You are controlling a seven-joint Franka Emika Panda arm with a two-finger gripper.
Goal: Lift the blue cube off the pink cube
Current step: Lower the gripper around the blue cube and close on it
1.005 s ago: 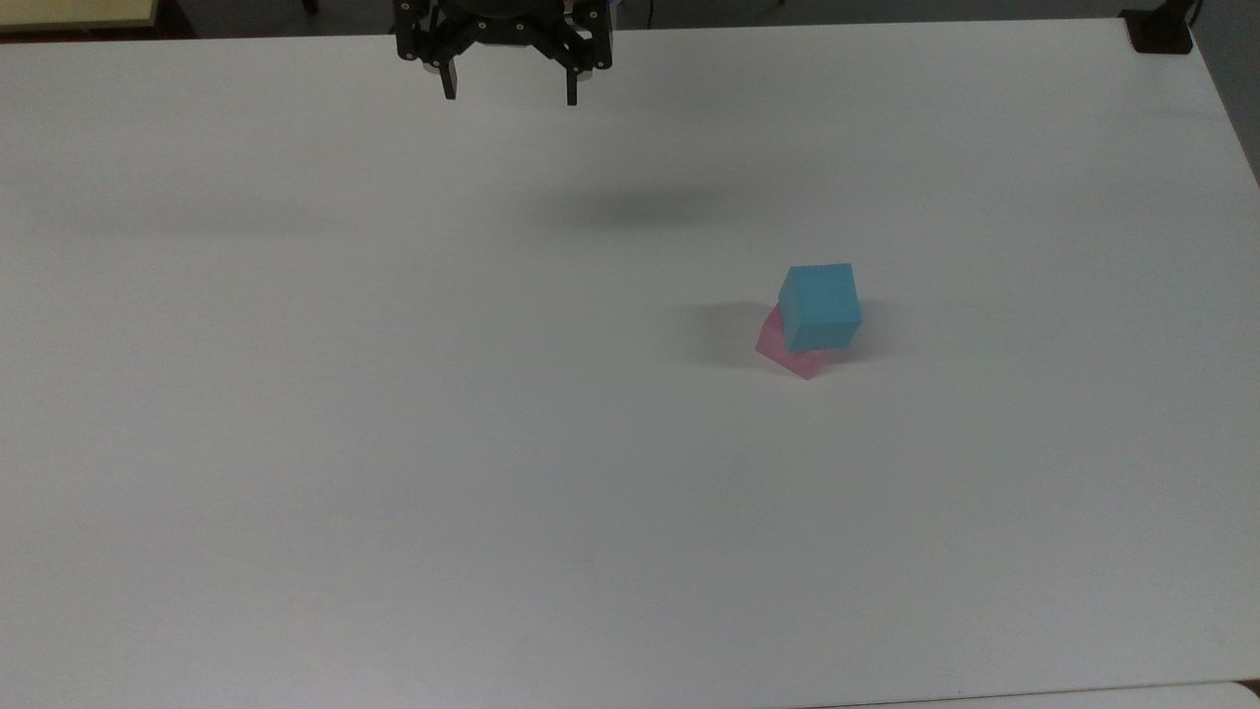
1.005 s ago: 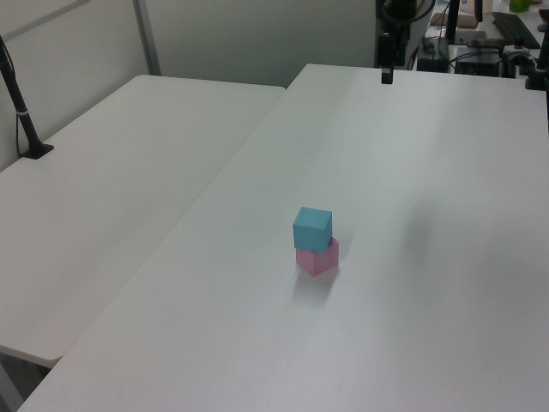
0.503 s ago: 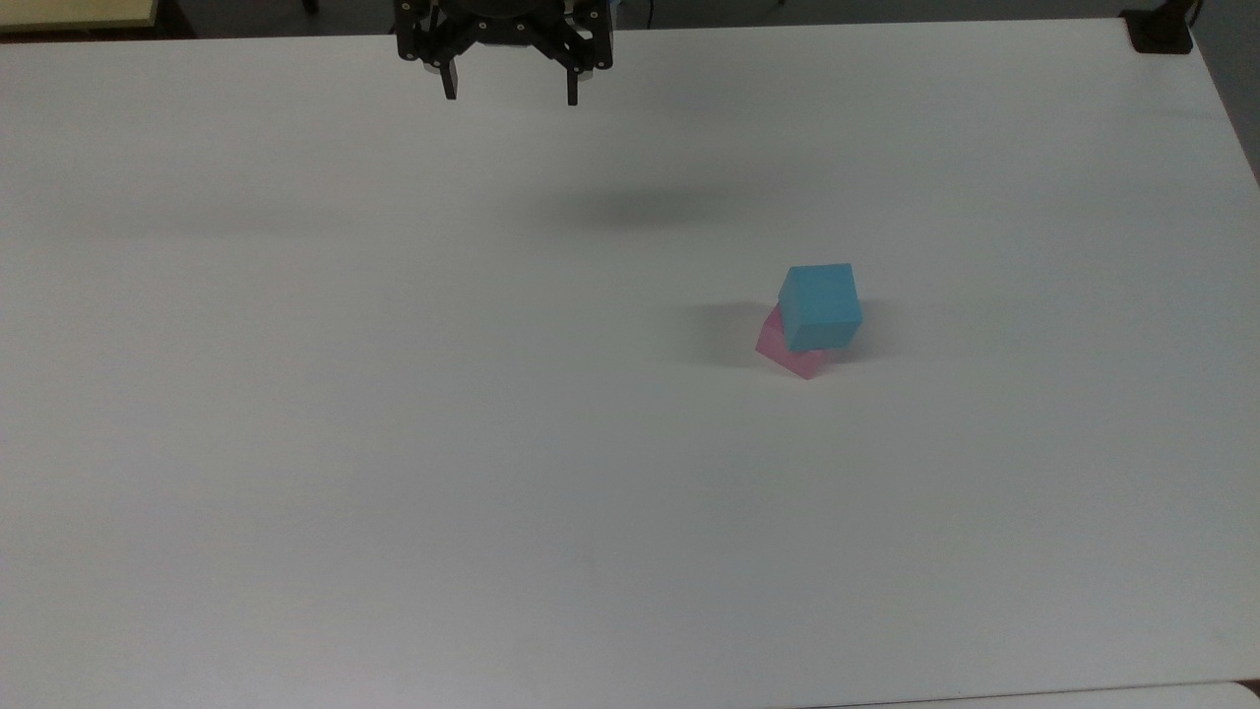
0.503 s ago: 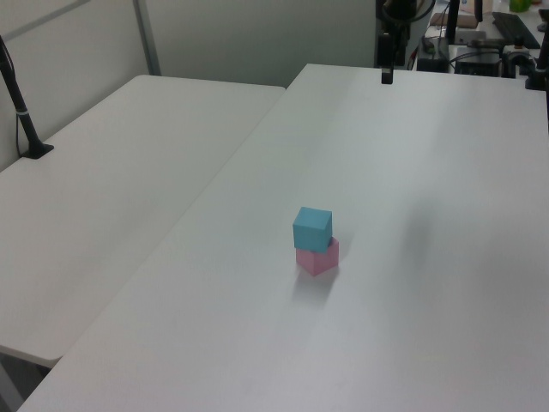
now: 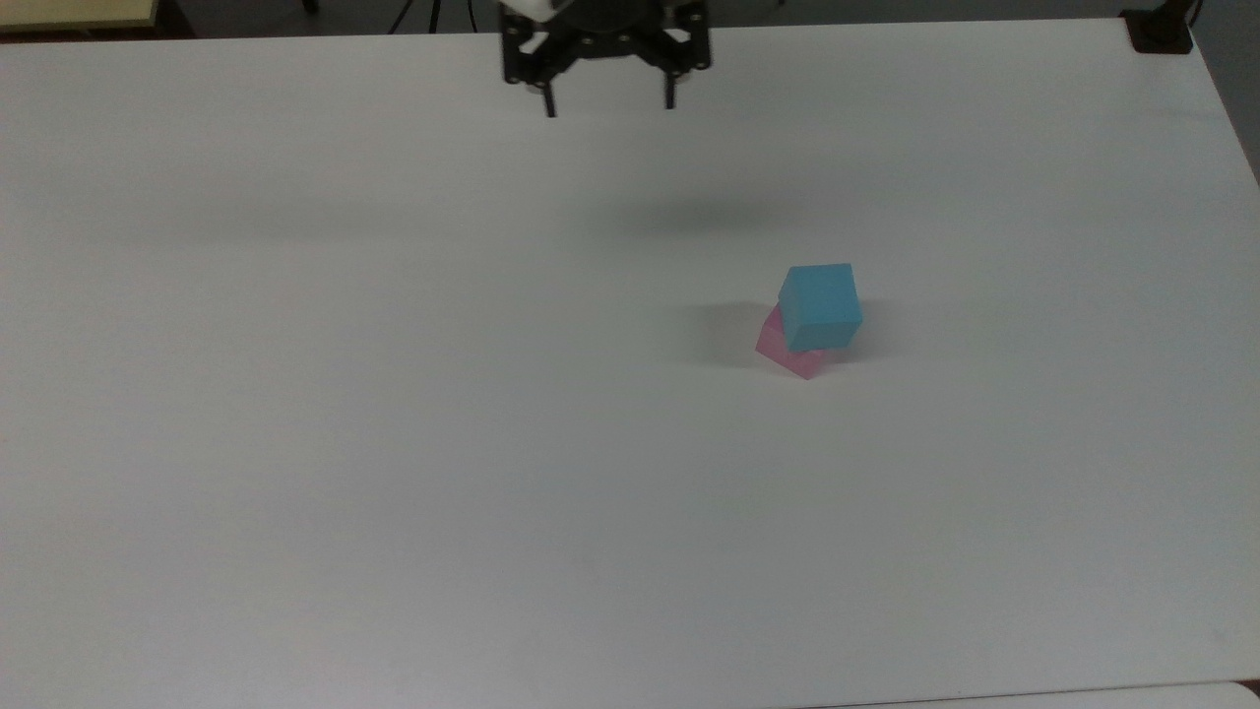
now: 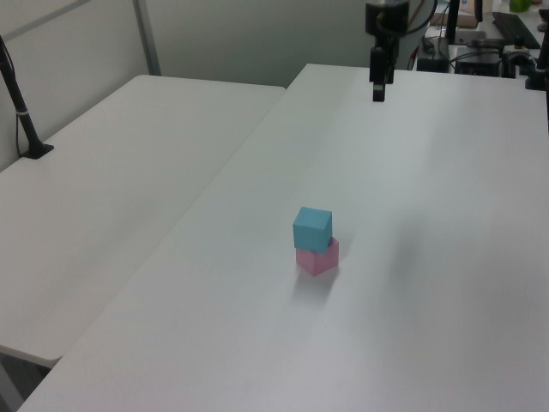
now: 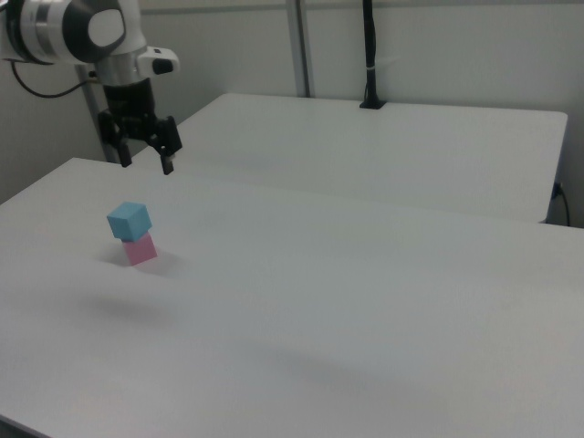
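1. Cubes are stacked: the blue cube (image 5: 820, 305) sits on the pink cube (image 5: 790, 350), twisted out of line with it, well apart from the fingers (image 5: 551, 103) and to their lower right in the top view.
2. Fingers of the gripper (image 5: 609, 102) are spread wide and nothing is held.
3. Blue cube is judged light, stiff and matte, so little slip is expected; two opposite side faces are best taken, above the pink cube.
4. Toppling is risked if the stack is nudged sideways.
5. Bare table (image 5: 295, 443) is seen all round the fingers and stack, with one edge close by the fingers.
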